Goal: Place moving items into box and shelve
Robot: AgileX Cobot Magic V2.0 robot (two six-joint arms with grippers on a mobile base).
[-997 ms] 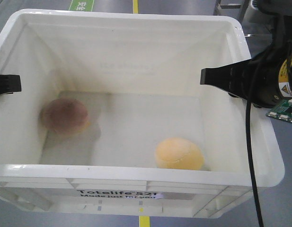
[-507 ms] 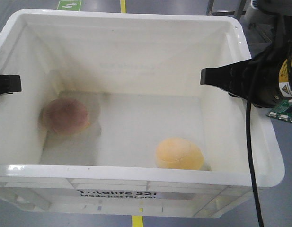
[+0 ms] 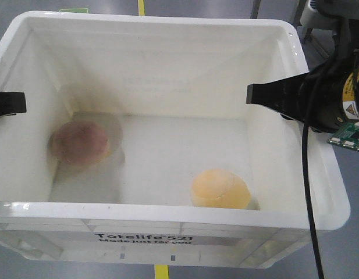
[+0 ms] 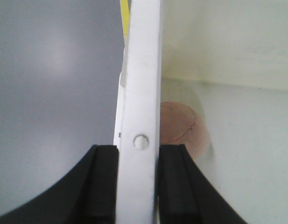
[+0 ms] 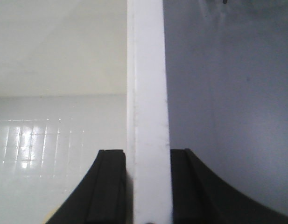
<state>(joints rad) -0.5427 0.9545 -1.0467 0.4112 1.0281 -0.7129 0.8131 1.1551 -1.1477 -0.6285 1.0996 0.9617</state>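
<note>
The box rim (image 4: 140,70) hides part of the pinkish-brown lump (image 4: 182,128).

Grey floor (image 3: 196,6) with yellow line (image 3: 162,272)

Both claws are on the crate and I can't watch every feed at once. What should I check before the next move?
1. Pink-brown lump inside the crate: ok, it lies on the floor by the left wall.
2. Yellow-orange lump inside: ok, it lies near the front wall, apart from the other.
3. Left claw gripping the left wall: ok, one finger on each side, tight against it.
4. Right claw gripping the right wall: ok, same hold.
5. Black cable free of the crate: cannot tell. It hangs across the right front corner, and contact is unclear.
</note>
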